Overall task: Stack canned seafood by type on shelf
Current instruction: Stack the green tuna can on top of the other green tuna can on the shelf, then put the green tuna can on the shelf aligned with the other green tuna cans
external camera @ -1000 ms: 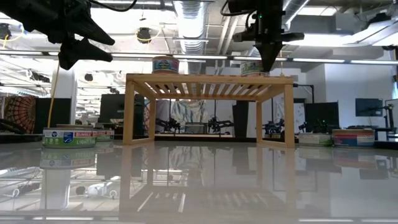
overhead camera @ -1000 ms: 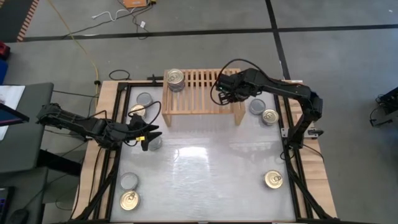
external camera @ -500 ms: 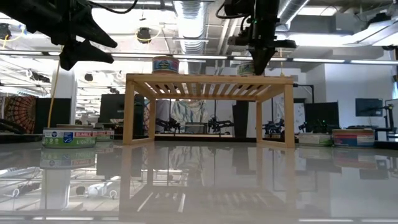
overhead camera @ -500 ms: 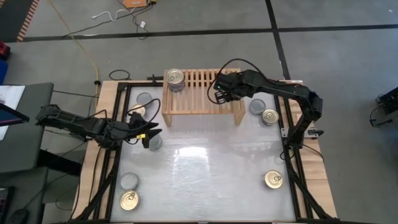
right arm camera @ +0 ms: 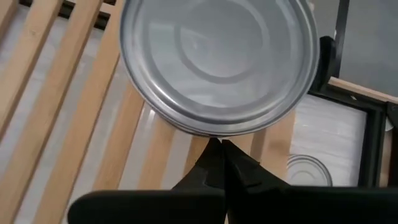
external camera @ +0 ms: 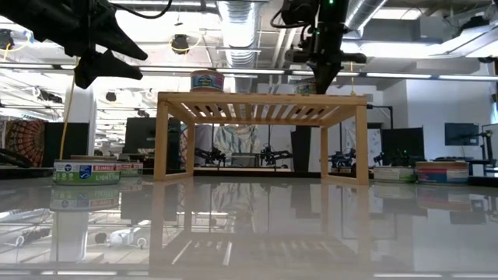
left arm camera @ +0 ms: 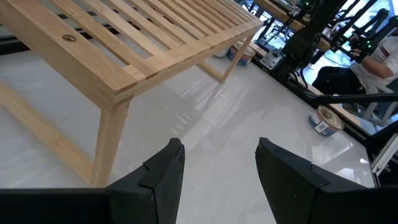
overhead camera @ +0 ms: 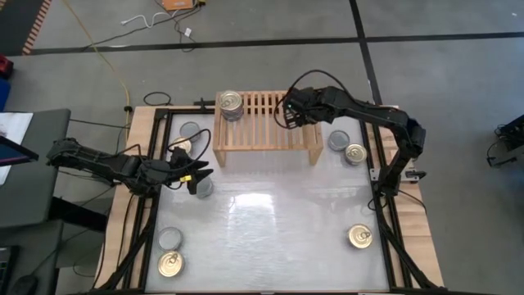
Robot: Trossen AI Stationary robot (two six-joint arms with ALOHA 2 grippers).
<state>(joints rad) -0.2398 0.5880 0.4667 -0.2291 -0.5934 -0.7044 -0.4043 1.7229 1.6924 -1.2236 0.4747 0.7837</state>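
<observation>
Over the right part of the shelf (overhead camera: pixel 266 123), the right gripper (overhead camera: pixel 288 115) hangs with its fingers pressed together, tips touching the rim of a silver-topped can (right arm camera: pixel 217 62) that lies flat on the slats. It pinches nothing; my reading is that it is nudging this can into its spot, so the step in hand is settling a plain-topped tin on the right side of the shelf. At the far left end of the shelf stands a stack of gold-topped cans (overhead camera: pixel 231 104).

Loose tins lie about the bench (overhead camera: pixel 270 238): three near the left gripper, two at the near left corner, two right of the shelf (overhead camera: pixel 347 147) and one gold-topped at the near right (overhead camera: pixel 359 237).

The left gripper (overhead camera: pixel 194 178) hovers over the left side of the bench, fingers spread and empty, close to a tin (overhead camera: pixel 204 188) just beneath it.

Next, the right arm probably needs to lift clear without dragging the can, then fetch another silver tin; the left should come down squarely over the tin below it.

From above, the right gripper hides the shelved can entirely. How many cans make up the left stack is hard to tell, and the labels are too small to read.
</observation>
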